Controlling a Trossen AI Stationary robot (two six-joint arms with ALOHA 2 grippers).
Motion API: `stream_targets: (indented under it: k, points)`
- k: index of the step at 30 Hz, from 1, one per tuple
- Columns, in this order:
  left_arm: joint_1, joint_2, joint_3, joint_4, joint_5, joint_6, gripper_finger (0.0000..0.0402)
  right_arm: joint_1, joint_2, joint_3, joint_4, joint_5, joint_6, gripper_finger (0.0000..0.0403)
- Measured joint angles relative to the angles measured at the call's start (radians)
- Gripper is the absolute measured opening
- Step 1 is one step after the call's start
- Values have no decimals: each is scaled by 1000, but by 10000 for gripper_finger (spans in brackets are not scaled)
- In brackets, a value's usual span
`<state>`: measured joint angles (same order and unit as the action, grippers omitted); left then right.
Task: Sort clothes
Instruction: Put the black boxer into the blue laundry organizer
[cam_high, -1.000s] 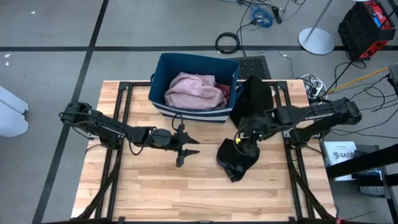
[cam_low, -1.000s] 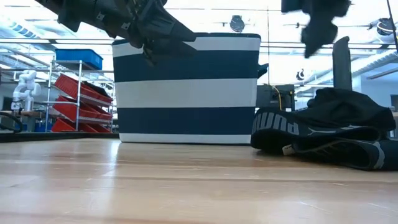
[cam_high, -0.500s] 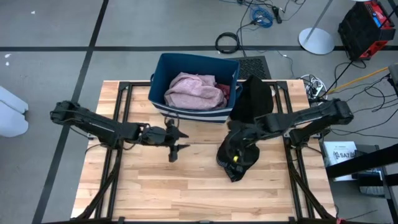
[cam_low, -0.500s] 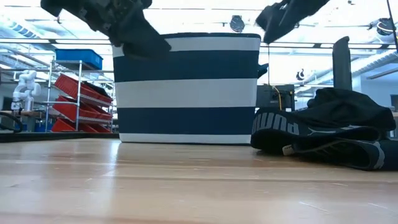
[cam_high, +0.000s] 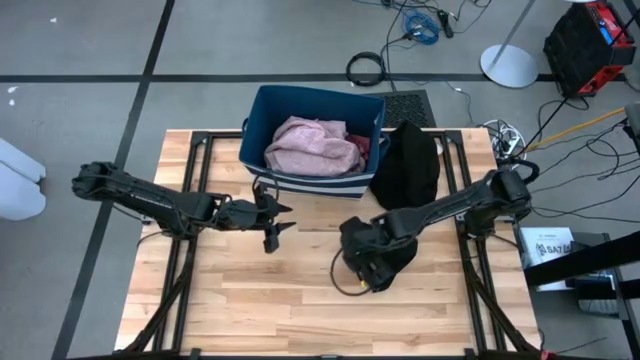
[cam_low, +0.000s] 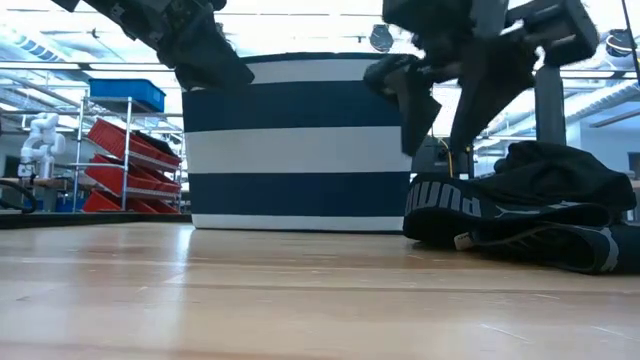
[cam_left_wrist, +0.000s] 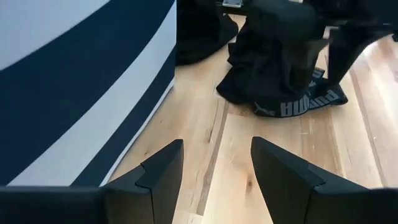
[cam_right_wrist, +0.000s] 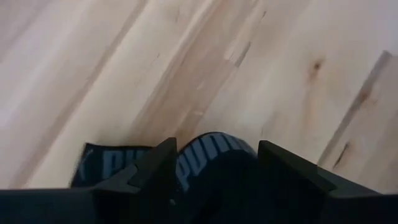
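A black garment with a white-lettered waistband (cam_high: 385, 262) lies crumpled on the table, right of the middle; it also shows in the low view (cam_low: 520, 215) and the left wrist view (cam_left_wrist: 280, 74). My right gripper (cam_high: 350, 245) is open above the garment's left end, fingers pointing down and clear of it (cam_low: 440, 125); the waistband shows between its fingers (cam_right_wrist: 214, 155). A second black garment (cam_high: 405, 165) lies against the bin's right side. A pale pink garment (cam_high: 312, 145) lies in the bin. My left gripper (cam_high: 272, 228) is open and empty in front of the bin (cam_left_wrist: 214, 168).
The dark blue bin with white stripes (cam_high: 262, 105) stands at the table's far middle and fills the back of the low view (cam_low: 300, 140). Bare wood lies along the near half of the table (cam_high: 300, 310).
My right gripper has gone toward the table's left and near edge and come down over the left end of the black garment, staying open. My left gripper has drawn back a little toward the table's left edge. The garments have not moved.
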<state>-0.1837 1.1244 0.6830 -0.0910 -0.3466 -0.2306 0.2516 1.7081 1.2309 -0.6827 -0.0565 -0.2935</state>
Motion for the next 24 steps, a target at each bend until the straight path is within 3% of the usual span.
stream_targets:
  k: [10,18,21,24]
  points:
    - [0,0,0,-1,-1,0,199,9,176,143,-164,56,-97,212]
    - [0,0,0,-1,-1,1,199,8,201,172,-239,163,-115,210]
    - [0,0,0,-1,-1,1,199,8,201,172,-241,164,-115,193]
    - [0,1,0,-1,-1,1,199,8,201,172,-248,165,-115,149]
